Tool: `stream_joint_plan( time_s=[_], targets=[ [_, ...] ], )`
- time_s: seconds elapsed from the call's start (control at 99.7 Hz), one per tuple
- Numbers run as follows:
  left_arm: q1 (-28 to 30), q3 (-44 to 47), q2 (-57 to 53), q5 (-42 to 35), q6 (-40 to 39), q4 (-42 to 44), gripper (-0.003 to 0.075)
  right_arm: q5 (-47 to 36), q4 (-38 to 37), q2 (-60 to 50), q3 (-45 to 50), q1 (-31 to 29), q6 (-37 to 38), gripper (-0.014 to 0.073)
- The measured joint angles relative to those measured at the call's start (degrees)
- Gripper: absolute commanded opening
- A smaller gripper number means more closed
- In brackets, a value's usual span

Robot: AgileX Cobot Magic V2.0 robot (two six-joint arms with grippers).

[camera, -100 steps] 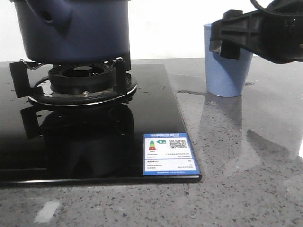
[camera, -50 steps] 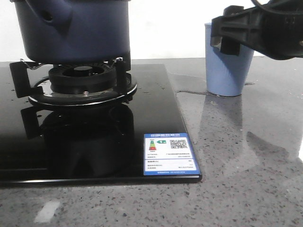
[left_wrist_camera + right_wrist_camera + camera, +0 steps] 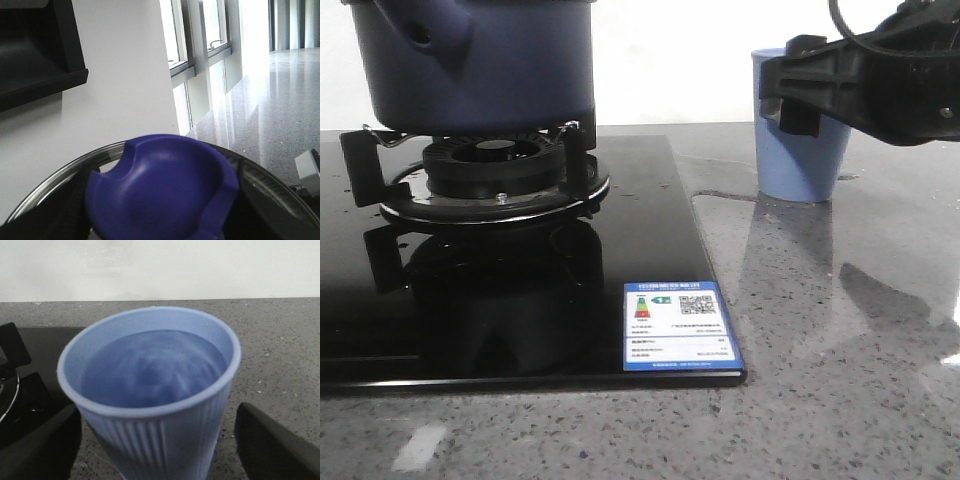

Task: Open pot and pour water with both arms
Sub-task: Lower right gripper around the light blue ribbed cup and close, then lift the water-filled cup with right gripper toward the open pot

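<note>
The right hand was brought lower and leftward around the cup, fingers spread wide either side, nothing gripped, water inside, while the pot sat on the burner; the left hand's state was hidden.

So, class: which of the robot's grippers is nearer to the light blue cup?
The right. The right gripper has one finger on either side of the light blue cup, not visibly touching. The left gripper's wrist camera looks closely at the dark blue lid knob, so it is over at the pot.
</note>
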Motion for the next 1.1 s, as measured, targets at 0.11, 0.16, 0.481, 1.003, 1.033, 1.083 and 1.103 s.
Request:
stream_joint_plan(
  time_s=[0.11, 0.16, 0.481, 1.003, 1.033, 1.083, 1.103],
  targets=[
    [0.0, 0.0, 0.0, 0.0, 0.0, 0.0, 0.023, 0.0, -0.1, 0.0, 0.0, 0.0, 0.0, 0.0563],
    [0.0, 0.0, 0.0, 0.0, 0.0, 0.0, 0.023, 0.0, -0.1, 0.0, 0.0, 0.0, 0.0, 0.0562],
    [0.0, 0.0, 0.0, 0.2, -0.2, 0.0, 0.023, 0.4, -0.1, 0.0, 0.0, 0.4, 0.0, 0.0606],
    [0.0, 0.0, 0.0, 0.5, -0.8, 0.0, 0.023, -3.5, -0.2, 0.4, 0.0, 0.3, 0.0, 0.0646],
    [0.0, 0.0, 0.0, 0.5, -0.8, 0.0, 0.023, -3.8, -0.2, 0.7, 0.0, 0.2, 0.0, 0.0646],
    [0.0, 0.0, 0.0, 0.5, -0.8, 0.0, 0.023, -4.2, -0.2, 1.3, 0.0, 0.1, 0.0, 0.0646],
    [0.0, 0.0, 0.0, 0.5, -0.8, 0.0, 0.023, -4.4, -0.2, 1.7, 0.0, 0.1, 0.0, 0.0646]
  ],
)
